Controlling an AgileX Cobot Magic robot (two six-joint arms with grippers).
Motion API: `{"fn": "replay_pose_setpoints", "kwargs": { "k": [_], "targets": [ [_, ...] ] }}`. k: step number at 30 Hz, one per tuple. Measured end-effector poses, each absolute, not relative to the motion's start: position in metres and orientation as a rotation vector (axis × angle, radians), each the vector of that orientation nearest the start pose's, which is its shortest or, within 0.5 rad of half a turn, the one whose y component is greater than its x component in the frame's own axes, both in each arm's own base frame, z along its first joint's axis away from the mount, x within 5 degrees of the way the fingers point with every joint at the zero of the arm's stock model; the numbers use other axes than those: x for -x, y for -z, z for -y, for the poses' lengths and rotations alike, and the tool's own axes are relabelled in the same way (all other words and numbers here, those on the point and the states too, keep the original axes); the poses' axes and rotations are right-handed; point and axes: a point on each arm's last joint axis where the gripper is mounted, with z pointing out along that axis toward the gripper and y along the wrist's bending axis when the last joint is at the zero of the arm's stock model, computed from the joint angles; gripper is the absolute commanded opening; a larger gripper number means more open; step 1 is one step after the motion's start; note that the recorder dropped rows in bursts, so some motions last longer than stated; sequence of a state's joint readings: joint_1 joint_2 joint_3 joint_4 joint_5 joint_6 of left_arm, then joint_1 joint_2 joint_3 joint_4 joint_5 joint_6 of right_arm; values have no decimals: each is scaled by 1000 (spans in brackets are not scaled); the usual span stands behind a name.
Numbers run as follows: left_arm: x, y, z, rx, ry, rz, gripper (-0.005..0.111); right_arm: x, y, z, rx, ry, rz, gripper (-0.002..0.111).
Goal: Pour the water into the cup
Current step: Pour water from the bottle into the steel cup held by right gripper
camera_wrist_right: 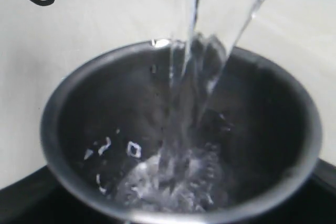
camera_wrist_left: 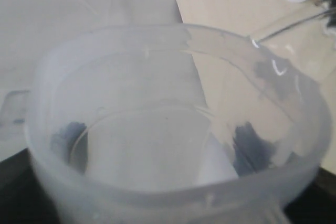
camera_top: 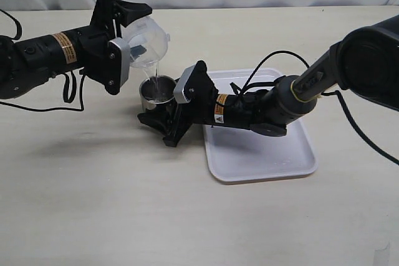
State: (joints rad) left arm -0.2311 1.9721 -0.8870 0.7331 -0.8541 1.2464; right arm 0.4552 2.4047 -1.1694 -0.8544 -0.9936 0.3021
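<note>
My left gripper (camera_top: 129,38) is shut on the translucent plastic pitcher (camera_top: 148,40) and holds it tipped over the cup. A thin stream of clear water (camera_top: 161,66) runs from its spout into the small grey steel cup (camera_top: 157,90). My right gripper (camera_top: 165,105) is shut on the cup, one finger on each side, just left of the tray. In the left wrist view the pitcher (camera_wrist_left: 157,187) fills the frame, with dark fingers (camera_wrist_left: 252,148) showing through its wall. In the right wrist view the water (camera_wrist_right: 199,56) splashes into the cup (camera_wrist_right: 262,124), which holds a little.
A white tray (camera_top: 262,154) lies on the tan table (camera_top: 124,204) under the right arm. Black cables (camera_top: 68,88) trail by the left arm and another over the tray. A pale backdrop runs along the far table edge.
</note>
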Motion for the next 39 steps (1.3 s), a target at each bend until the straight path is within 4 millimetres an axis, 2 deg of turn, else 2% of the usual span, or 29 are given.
{"fn": "replay_pose_setpoints", "kwargs": {
  "k": [39],
  "targets": [
    [-355,-150,132,-1734,-656,-577,0,-356,-40,-238,1083,-789,-1589,4]
  ]
}}
